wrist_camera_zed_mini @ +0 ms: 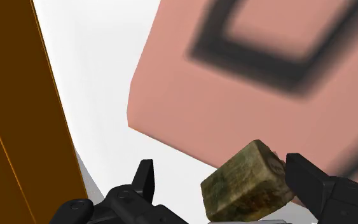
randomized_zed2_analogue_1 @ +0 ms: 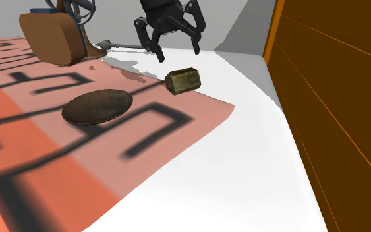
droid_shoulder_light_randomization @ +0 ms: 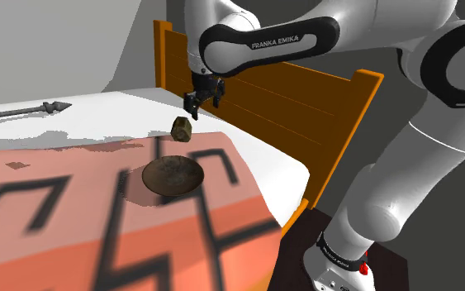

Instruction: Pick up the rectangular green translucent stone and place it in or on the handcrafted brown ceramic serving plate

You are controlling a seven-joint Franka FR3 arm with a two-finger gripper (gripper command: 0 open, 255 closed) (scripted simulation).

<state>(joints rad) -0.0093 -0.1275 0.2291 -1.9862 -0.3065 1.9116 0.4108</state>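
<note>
stone (droid_shoulder_light_randomization: 181, 128) first, in the shoulder view: where does it lie?

at the corner of the salmon blanket (droid_shoulder_light_randomization: 57, 161) on the bed (droid_shoulder_light_randomization: 123, 112), close before the orange-brown headboard (droid_shoulder_light_randomization: 305, 107). it's an olive-brown block (no green that i can see). the pincer (droid_shoulder_light_randomization: 203, 97) hangs just above it, and the dark brown plate (droid_shoulder_light_randomization: 173, 174) sits near, further onto the blanket.

and the second exterior view?

pincer (randomized_zed2_analogue_1: 176, 45) spread, its tips above the stone (randomized_zed2_analogue_1: 183, 80) and not touching it. the block looks tipped, one corner up, so i'd come straight down and stop just short of the blanket.

wrist view?

the stone (wrist_camera_zed_mini: 250, 184) is between the fingers but off centre: close against one finger (wrist_camera_zed_mini: 311, 184) (touching or not, i can't tell) and well clear of the other (wrist_camera_zed_mini: 142, 181). i'd shift the hand sideways until the block sits in the middle, then close across its flat faces, not corner to corner, since a skewed block may squirt out.

then the plate (randomized_zed2_analogue_1: 98, 106)?

a short carry. lift clear of its rim, lower, and let go low over the middle.
</note>
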